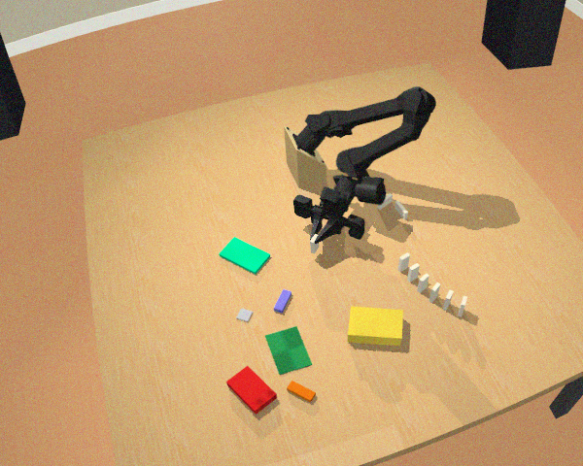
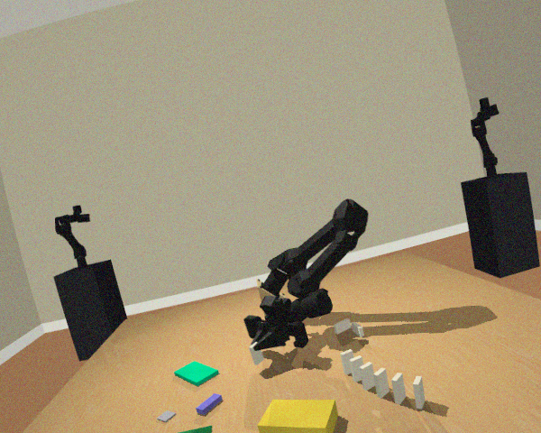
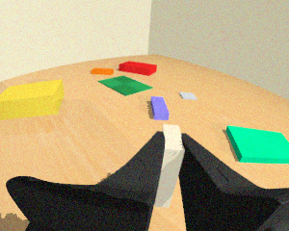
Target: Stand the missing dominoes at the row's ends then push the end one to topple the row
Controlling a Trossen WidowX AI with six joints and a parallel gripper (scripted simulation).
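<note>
We have the end effector (image 1: 314,239) (image 2: 254,346) (image 3: 170,139) clenched on one white domino (image 1: 314,244) (image 2: 257,354) (image 3: 170,164), roughly upright over the middle of the surface (image 1: 181,200) (image 2: 471,373) (image 3: 111,130), though we cannot tell whether its foot touches down. Six more dominoes (image 1: 423,282) (image 2: 367,376) stand in a row toward the right edge in the top view, well apart from ours, with the yellow block (image 1: 375,324) (image 2: 298,414) (image 3: 31,100) between that row and the near edge. Toward the left edge we see the teal slab (image 1: 244,254) (image 2: 196,373) (image 3: 261,144).
</note>
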